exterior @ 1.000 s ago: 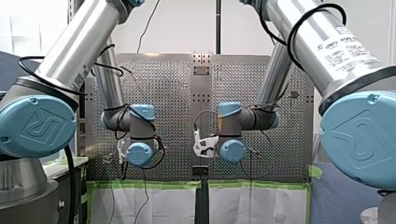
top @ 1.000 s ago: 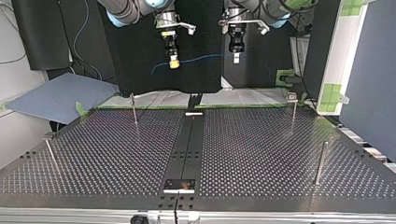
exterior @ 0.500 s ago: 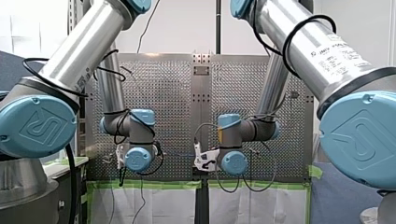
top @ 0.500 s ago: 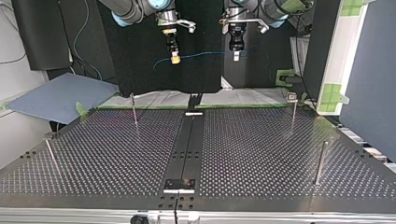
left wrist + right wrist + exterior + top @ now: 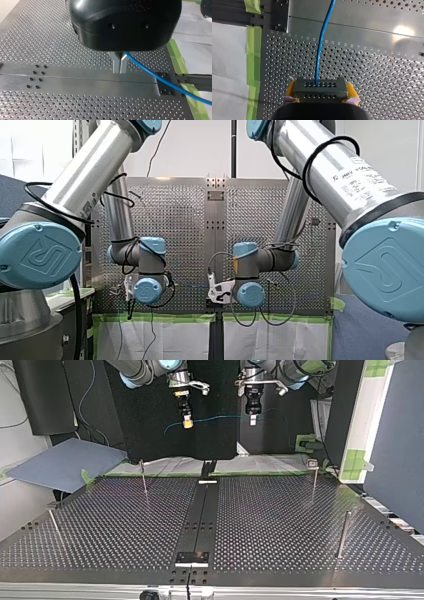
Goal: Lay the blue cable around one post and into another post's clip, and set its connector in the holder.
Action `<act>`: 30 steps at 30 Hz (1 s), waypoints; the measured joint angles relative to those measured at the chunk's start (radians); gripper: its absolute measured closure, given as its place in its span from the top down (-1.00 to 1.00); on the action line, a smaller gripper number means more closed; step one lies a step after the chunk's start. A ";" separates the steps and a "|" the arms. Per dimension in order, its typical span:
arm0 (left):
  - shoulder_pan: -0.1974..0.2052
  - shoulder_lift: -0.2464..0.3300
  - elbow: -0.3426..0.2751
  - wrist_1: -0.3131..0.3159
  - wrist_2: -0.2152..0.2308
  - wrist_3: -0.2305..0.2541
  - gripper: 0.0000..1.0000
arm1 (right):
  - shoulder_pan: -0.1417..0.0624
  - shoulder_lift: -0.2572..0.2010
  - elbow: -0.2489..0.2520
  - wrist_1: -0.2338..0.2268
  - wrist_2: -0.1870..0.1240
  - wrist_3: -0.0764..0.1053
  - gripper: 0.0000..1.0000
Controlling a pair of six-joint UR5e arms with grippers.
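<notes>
Top view: the right gripper [image 5: 187,422] hung at the upper centre-left of the frame and the left gripper [image 5: 253,419] at the upper centre-right. Both were well above the perforated table [image 5: 280,525]. The blue cable [image 5: 220,419] spanned the gap between them in a shallow sag, and a short length trailed past the right gripper toward the frame's left. Thin posts [image 5: 343,535] stood on the table near its edges, well apart from the cable.

Left wrist view: the left gripper [image 5: 119,70] had its two metal fingers [image 5: 115,62] closed together. The blue cable [image 5: 162,80] was pinched between them just under the gripper body. From there it ran off to one side, in the air above the table and the green tape [image 5: 178,62].

Right wrist view: the right gripper [image 5: 320,96] was spread to the width of the dark connector [image 5: 320,87]. Its yellow pads [image 5: 290,88] pressed against the connector's two ends. The blue cable [image 5: 322,50] left the connector's middle and ran straight ahead of the gripper, over the table.
</notes>
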 joint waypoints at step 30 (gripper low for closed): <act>-0.010 0.105 0.061 -0.112 -0.072 -0.104 -1.00 | 0.014 -0.137 0.001 0.073 -0.027 0.133 -1.00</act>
